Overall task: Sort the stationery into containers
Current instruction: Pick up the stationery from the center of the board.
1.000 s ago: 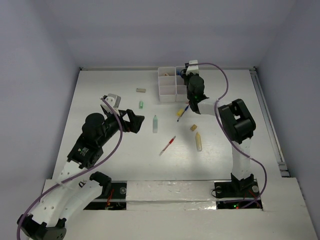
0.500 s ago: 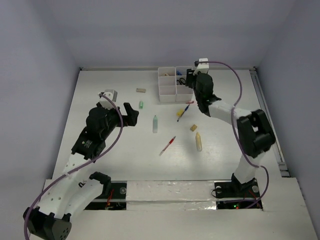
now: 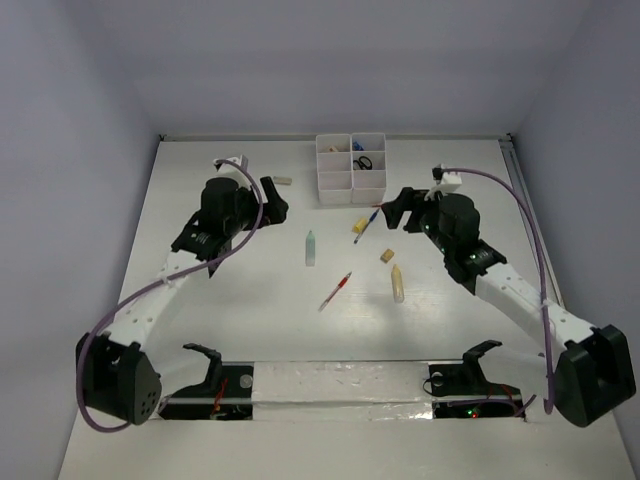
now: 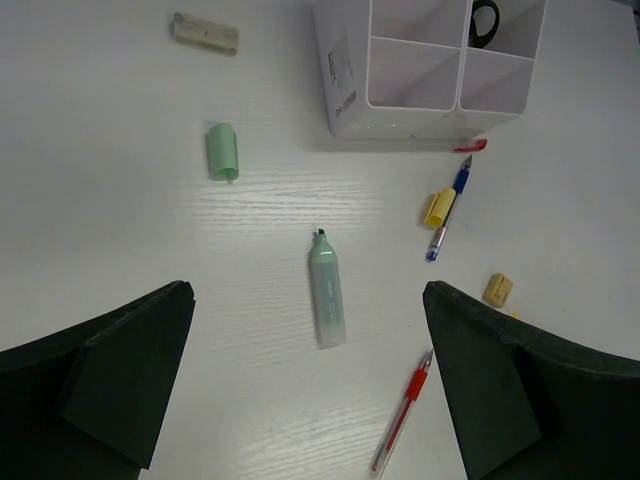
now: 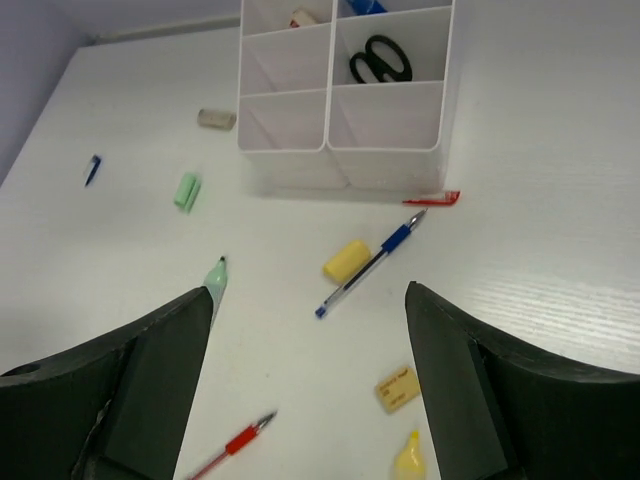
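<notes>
White plastic gridded tray (image 5: 300,165) holds black loop-handled scissors (image 5: 380,60).

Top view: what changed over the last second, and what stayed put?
The right gripper, now open, pulled back from over the tray toward the near right; the scissors now show in the middle right compartment. The left gripper, open, swung toward the far edge. The red pen, blue pen and pale-green marker stayed put.

Scene is lit brightly & evenly from overhead; only short soft shadows are cast, e.g. under tray (image 4: 345,90). Mild glare is seen on table (image 4: 290,195) in left wrist view; left fingers (image 4: 110,380) are rendered dark, w/o detail
</notes>
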